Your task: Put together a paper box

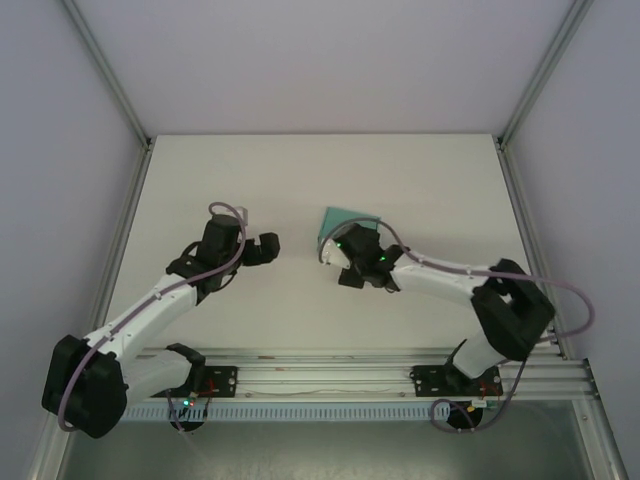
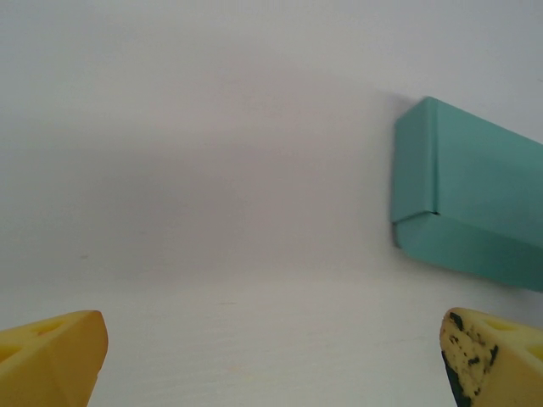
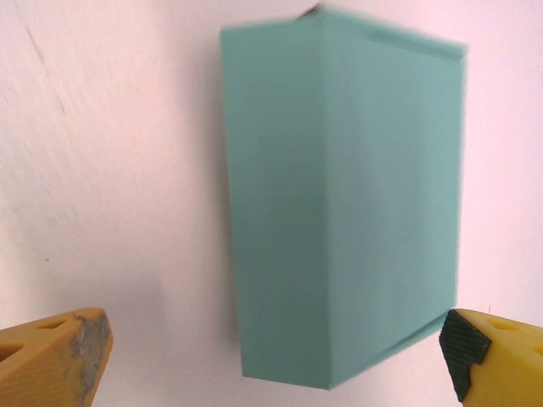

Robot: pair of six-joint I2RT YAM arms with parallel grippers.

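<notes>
Two grippers, one box. I see my left gripper (image 1: pixel 267 247) spread wide, left of centre; my right gripper (image 1: pixel 338 256) is also spread, holding nothing, just below the single teal paper box (image 1: pixel 350 219), which lies folded-up mid-frame on the white table (image 1: pixel 430 175).

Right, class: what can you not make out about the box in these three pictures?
1. Top view: the right gripper covers the near part of the box.
2. Left wrist view: the picture's right edge cuts off the box's far end.
3. Right wrist view: box edges blurred; whether its flaps are tucked is unclear.
</notes>
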